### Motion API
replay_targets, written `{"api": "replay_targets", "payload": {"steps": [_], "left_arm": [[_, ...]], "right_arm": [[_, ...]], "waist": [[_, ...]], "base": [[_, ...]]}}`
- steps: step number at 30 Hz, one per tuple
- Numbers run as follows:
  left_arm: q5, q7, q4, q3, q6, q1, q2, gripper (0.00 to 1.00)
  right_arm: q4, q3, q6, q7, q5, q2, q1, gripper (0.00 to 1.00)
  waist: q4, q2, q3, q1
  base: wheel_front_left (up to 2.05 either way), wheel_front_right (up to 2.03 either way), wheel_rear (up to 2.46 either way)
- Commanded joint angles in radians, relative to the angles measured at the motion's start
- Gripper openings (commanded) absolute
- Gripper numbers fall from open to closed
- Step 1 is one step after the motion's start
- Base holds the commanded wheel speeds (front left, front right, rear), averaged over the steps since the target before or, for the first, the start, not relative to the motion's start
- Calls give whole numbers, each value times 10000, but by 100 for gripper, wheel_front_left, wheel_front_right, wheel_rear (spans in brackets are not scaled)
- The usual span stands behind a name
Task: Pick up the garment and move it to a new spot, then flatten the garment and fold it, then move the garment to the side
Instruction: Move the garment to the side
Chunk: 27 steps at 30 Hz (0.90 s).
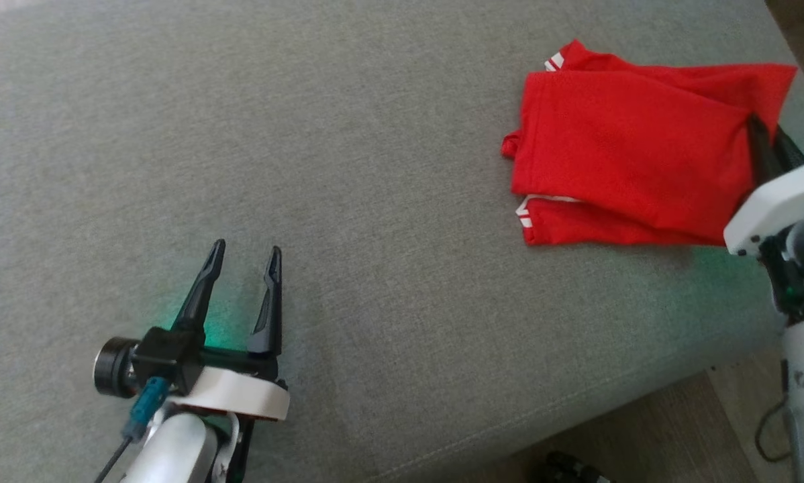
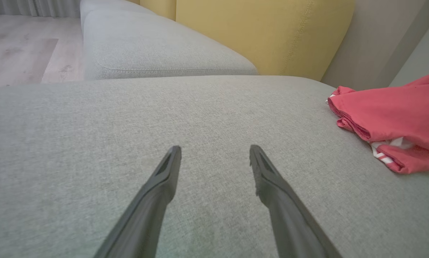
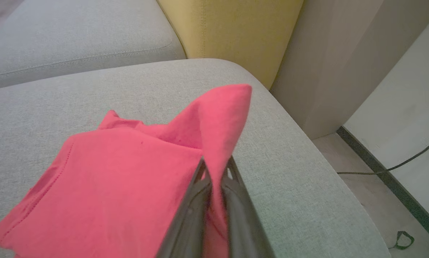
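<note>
**Red garment held by one corner at the sofa's end**

A folded red garment (image 1: 617, 154) lies on the far right part of a grey sofa cushion (image 1: 375, 201), with white stripes showing at two of its edges. The right gripper (image 3: 216, 165) is clamped on the garment's right-hand corner, its two dark fingers pressed together with red cloth between them. The pinched corner stands up in a peak above the fingertips, while the rest of the cloth slopes down to the cushion. The left gripper (image 1: 247, 247) is well apart from the garment, low over bare fabric at the near left. Its fingers are spread and hold nothing, and a green glow falls on the cushion beneath it.

A second grey cushion (image 2: 146, 46) adjoins the first, and a yellow backrest (image 2: 264, 32) rises behind both. Pale wood floor (image 2: 21, 46) shows beyond the sofa on one side. Past the garment's end, a dark cable (image 3: 397, 166) trails across the floor by a beige wall.

From the head view the right gripper's fingertips are buried in the cloth. The left wrist view cuts off the garment's right side. What kind of garment it is cannot be told from its folds. A dark object (image 1: 570, 469) on the floor is too cropped to identify.
</note>
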State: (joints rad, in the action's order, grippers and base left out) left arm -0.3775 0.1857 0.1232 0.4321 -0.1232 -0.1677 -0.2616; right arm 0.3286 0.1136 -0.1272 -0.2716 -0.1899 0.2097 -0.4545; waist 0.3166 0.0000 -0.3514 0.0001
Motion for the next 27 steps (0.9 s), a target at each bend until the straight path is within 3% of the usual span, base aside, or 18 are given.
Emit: {"api": "replay_targets", "payload": {"steps": [1, 11, 17, 22, 23, 24, 27], "left_arm": [[63, -21, -328, -233, -19, -291, -183, 100], [49, -17, -442, -281, -141, -335, -293, 100], [24, -21, -597, -337, -236, -237, -403, 100], [22, -28, -689, -318, -243, -241, -453, 100], [26, -30, -707, -310, -246, -255, -459, 100], [35, -27, -715, -293, -255, -270, -451, 100], [42, -21, -693, -233, -257, -318, -418, 100]], "right_arm": [[-289, -173, -35, 161, 79, 94, -613, 0], [1284, -332, -35, 405, 700, 1210, -2174, 0], [2132, 177, -35, 502, 1141, 2022, -2864, 0], [2523, 679, -35, 689, 1499, 2288, -3195, 0], [2621, 872, -35, 802, 1665, 2337, -3280, 38], [2755, 983, -35, 960, 1814, 2384, -3371, 100], [3139, 1252, -35, 1585, 2190, 2352, -3565, 100]], "waist": [[-3, 0, -42, -1], [-1088, 0, -200, -1], [-1675, 0, -431, -1], [-1872, 0, -597, -1], [-1902, 0, -640, -1], [-1925, 0, -671, -1], [-1968, 0, -701, -1]], "base": [[0, 0, 0], [0, 0, 0], [0, 0, 0], [0, 0, 0], [0, 0, 0], [0, 0, 0], [0, 0, 0]]}}
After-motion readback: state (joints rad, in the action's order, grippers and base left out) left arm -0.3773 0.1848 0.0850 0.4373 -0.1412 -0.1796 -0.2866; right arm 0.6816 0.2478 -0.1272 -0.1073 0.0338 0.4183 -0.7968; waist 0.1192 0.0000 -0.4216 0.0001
